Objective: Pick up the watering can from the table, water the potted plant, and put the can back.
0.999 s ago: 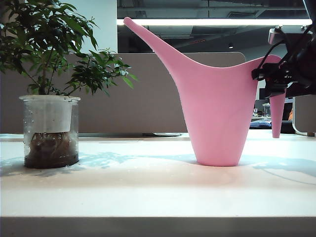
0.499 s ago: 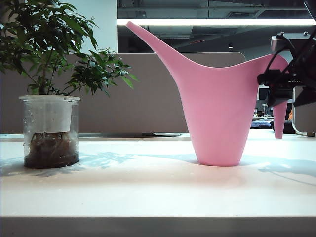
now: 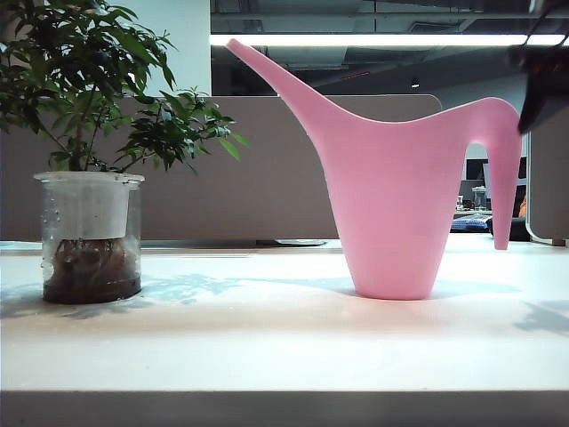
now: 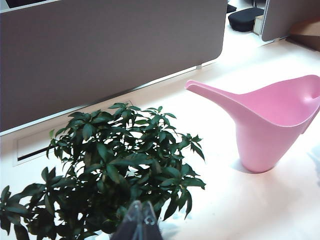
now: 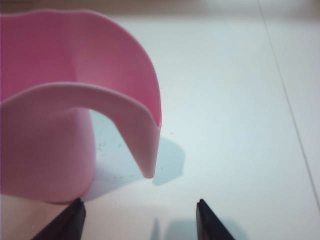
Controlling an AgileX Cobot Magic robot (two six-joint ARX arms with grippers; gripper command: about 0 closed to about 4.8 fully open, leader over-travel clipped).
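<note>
The pink watering can (image 3: 391,196) stands upright on the white table (image 3: 267,347), its spout pointing toward the potted plant (image 3: 89,178) at the left. My right gripper (image 5: 140,204) is open and empty, pulled back behind the hooked handle (image 5: 142,150) and apart from it. In the exterior view that arm is only a dark blur (image 3: 544,76) above and right of the handle. My left gripper (image 4: 141,206) is shut on nothing, hanging just over the potted plant's leaves (image 4: 115,165), with the can (image 4: 275,120) farther off.
A grey partition panel (image 3: 267,169) runs along the back of the table. The table's pale front edge (image 3: 284,396) lies close to the exterior camera. A narrow slot (image 4: 30,150) is cut in the tabletop behind the plant.
My right gripper let go of the can's handle, opened wider and lifted up and away to the right. The can stays standing on the table. The left arm has not moved.
</note>
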